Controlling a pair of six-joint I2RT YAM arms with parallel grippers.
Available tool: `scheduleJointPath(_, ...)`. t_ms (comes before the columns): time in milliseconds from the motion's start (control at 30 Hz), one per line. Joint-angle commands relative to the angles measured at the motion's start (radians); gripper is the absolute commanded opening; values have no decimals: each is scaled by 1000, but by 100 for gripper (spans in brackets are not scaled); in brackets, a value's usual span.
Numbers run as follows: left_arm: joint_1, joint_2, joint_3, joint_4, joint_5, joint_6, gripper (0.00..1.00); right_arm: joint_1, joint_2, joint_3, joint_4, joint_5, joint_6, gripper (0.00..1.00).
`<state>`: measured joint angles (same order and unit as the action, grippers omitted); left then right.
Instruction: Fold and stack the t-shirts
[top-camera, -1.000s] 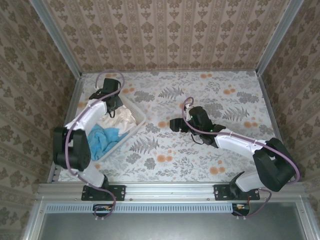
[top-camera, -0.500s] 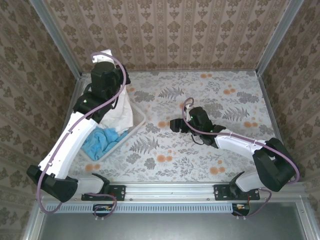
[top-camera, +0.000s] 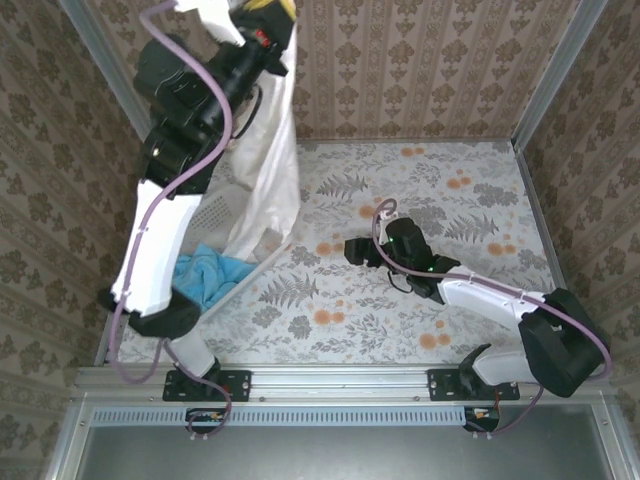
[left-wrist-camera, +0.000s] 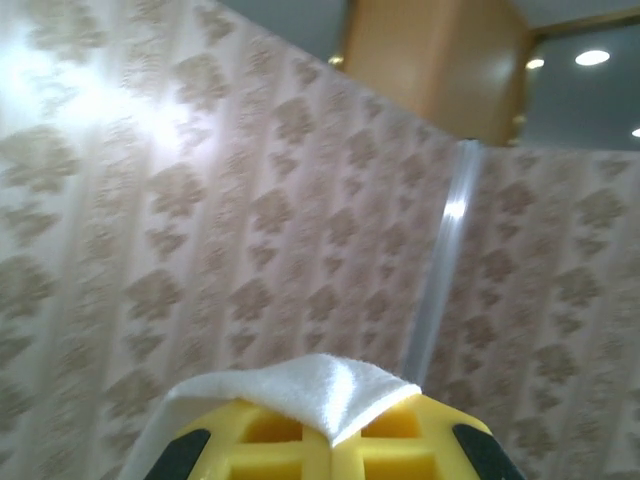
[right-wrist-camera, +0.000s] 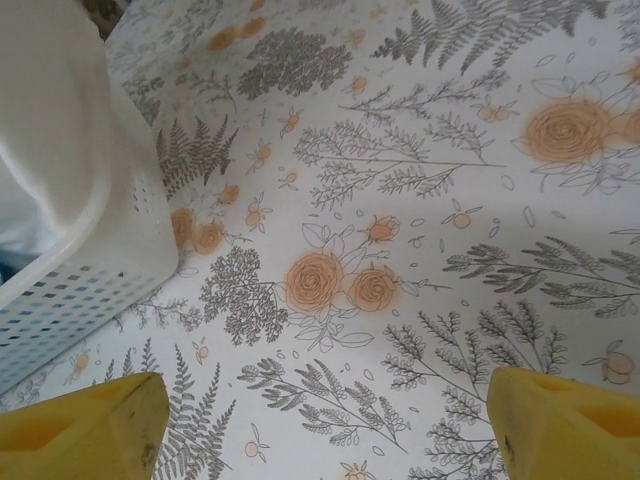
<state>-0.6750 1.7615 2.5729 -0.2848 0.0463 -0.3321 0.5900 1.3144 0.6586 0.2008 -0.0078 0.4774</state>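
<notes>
High up near the back wall, my left gripper (top-camera: 268, 12) is shut on the cream-white t-shirt (top-camera: 268, 165), which hangs down in a long drape over the basket. A fold of that white cloth (left-wrist-camera: 320, 390) is pinched between the yellow pads in the left wrist view. The sky-blue t-shirt (top-camera: 205, 277) lies crumpled in the basket's near end. Low over the middle of the table, my right gripper (top-camera: 352, 250) is open; its yellow fingertips (right-wrist-camera: 90, 430) stand wide apart with bare tablecloth between them.
The white perforated basket (right-wrist-camera: 85, 250) sits at the table's left, its corner close to my right gripper. The floral tablecloth (top-camera: 420, 200) spreads to the right and back. Patterned walls and metal frame posts (top-camera: 555, 70) enclose the table.
My left arm has risen from the basket to high above it, pulling the cream-white t-shirt up and out. The right gripper has barely shifted.
</notes>
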Motion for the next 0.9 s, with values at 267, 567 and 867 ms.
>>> scheduleJointPath(267, -7, 372, 167, 1, 189, -210, 57, -46, -194, -130, 82, 223, 56, 89)
scheduleJointPath(567, 86, 371, -45, -484, 139, -98, 100, -207, -289, -195, 3, 254, 214, 90)
scheduleJointPath(867, 91, -14, -805, -474, -260, 23, 97, -264, -104, -11, -243, 175, 216, 86)
